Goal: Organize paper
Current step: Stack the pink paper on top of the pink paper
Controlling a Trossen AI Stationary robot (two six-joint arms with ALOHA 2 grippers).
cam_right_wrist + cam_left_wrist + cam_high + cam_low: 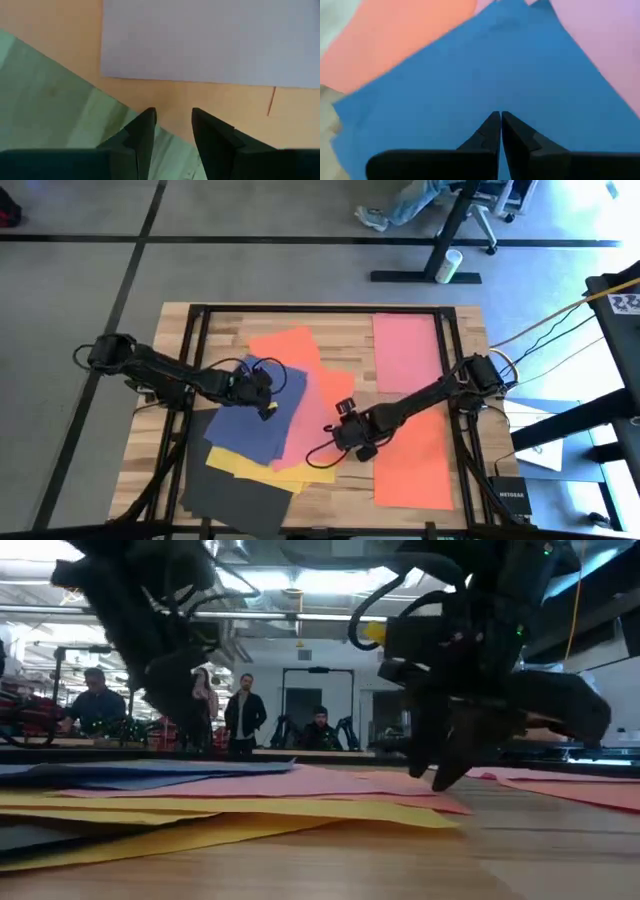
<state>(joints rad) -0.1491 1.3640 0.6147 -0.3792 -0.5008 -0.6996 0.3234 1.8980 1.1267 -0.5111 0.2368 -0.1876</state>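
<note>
We see the paper fanned in a loose overlapping pile on the wooden worktop [440,325]. The left gripper [268,393], jaws closed, hovers above the navy sheet [240,430]; the right gripper [345,435], jaws parted and empty, hovers beside the pink sheet [310,415]. We judge the sheets light, limp, slippery: slide one to an edge, then pinch its corner.

Floor [80,280]: grey, dark seams | Desk leg [440,240]: black, beyond table | Cup [447,265]: white, beside it | Ceiling lights [300,580]: bright | People [245,715]: standing, far benches | Doorway [302,710]: dark
</note>
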